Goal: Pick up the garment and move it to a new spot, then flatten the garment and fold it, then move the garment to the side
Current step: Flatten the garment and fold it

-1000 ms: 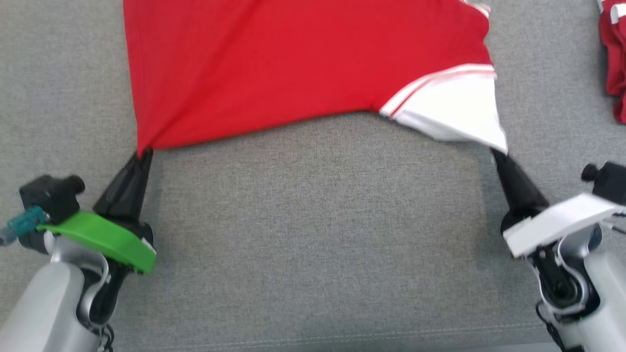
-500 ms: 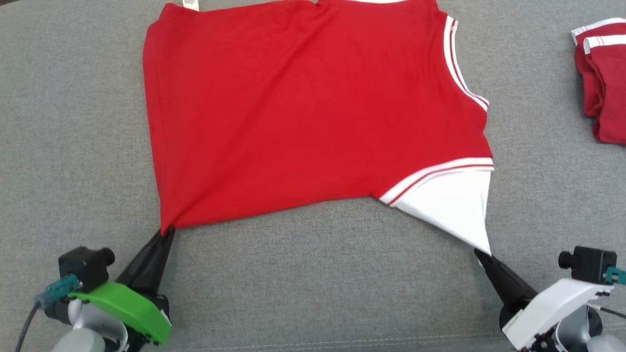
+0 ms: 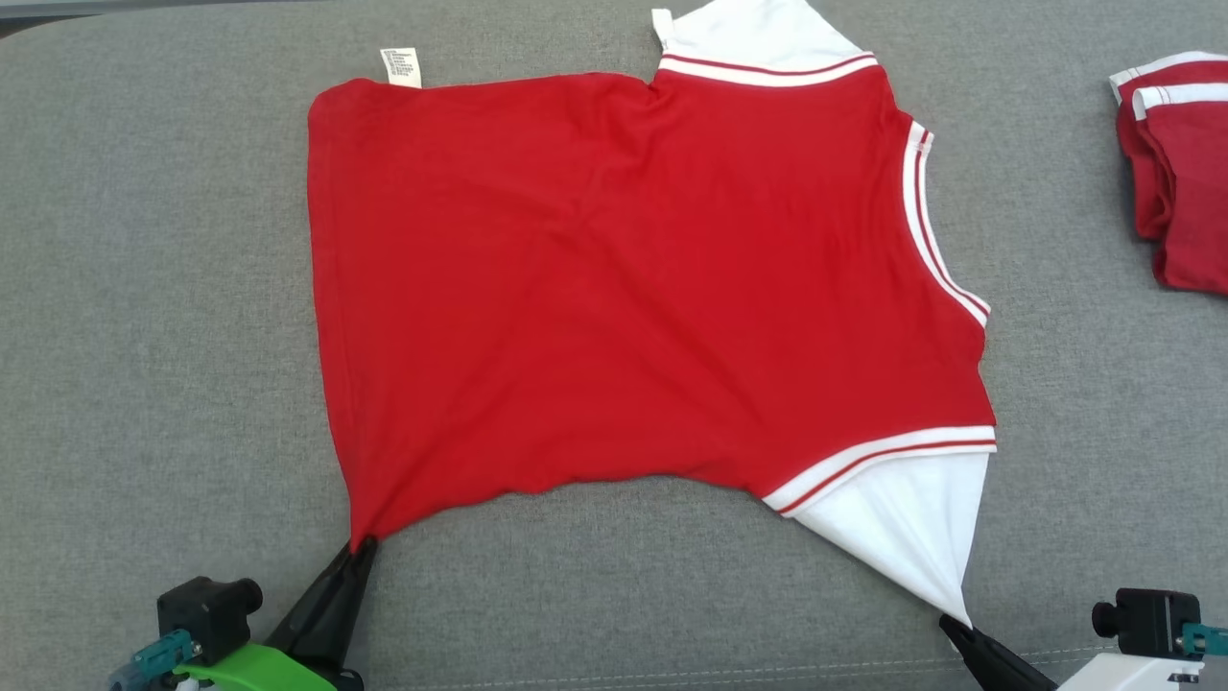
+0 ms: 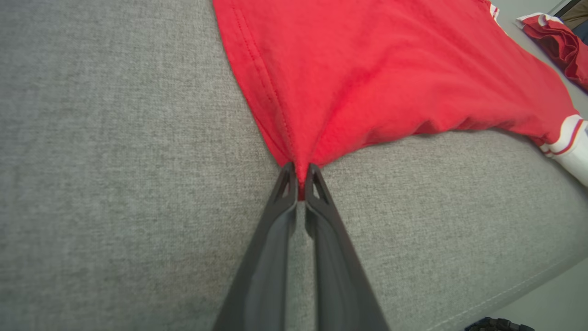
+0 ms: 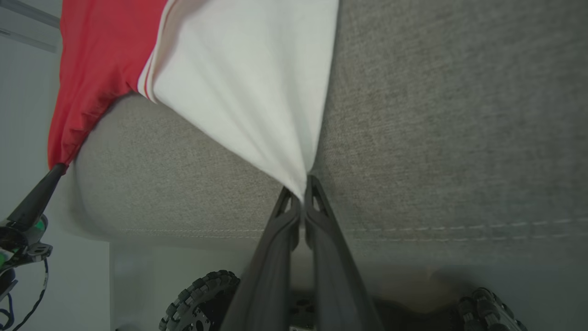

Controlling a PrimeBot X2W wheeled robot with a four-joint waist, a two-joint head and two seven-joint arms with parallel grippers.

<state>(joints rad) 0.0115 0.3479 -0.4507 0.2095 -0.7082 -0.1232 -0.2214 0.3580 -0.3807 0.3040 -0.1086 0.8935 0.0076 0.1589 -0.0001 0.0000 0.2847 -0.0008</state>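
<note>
Below the grey cushion's (image 3: 144, 336) front edge, the right wrist view takes in knobby wheels (image 5: 197, 299). Near that edge the left gripper (image 4: 299, 177) is clamped on the red garment's (image 3: 624, 288) near left corner, and the right gripper (image 5: 301, 191) on its white near right corner. The garment lies spread over the cushion's middle. Folded red clothes (image 3: 1175, 173) sit at the far right edge.

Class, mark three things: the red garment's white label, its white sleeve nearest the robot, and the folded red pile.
white label (image 3: 401, 67), head view, middle of the tag.
white sleeve (image 3: 907, 526), head view, centre of white cloth.
folded red pile (image 3: 1190, 197), head view, top red fold.
</note>
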